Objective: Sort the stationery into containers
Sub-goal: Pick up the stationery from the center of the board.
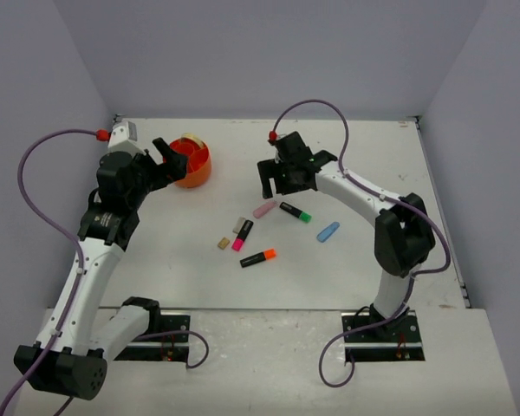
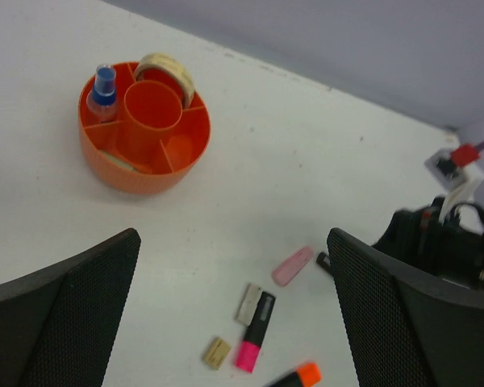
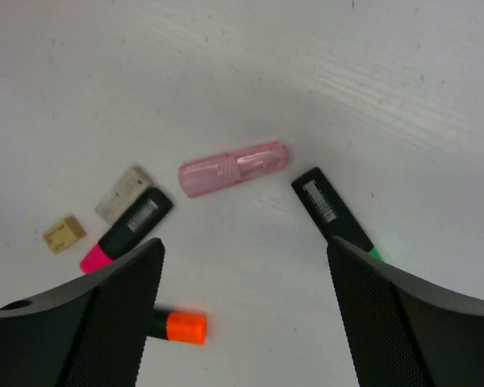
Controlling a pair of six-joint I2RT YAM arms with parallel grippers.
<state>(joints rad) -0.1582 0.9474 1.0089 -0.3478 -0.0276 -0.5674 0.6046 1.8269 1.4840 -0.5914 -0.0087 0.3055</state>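
Step in hand: a pick is being lined up; the right tool hangs above the pink pastel piece, spread wide, nothing gripped.
Left tool: the left tool is held near the orange tub, wide open and empty.
Tub: a tape ring and a blue-capped tube are lodged in outer compartments.
Loose on the worktop: at 4 o'clock from the tub, the green-ended highlighter, pink-ended highlighter, orange-ended highlighter, blue piece and two blocks.
Next move: a descent is likely needed, with the jaws set across the pink piece's narrow side.
Hard to read: the green end is clipped by a finger in the right wrist view; the tub's near compartments cannot be read.

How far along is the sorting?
Done: tan tape ring and clear blue-capped tube sit in the round orange plastic tub. In hand: nothing; left gripper open, right gripper open near the pastel pink piece. Left: seven loose items on the table, three black highlighters included.
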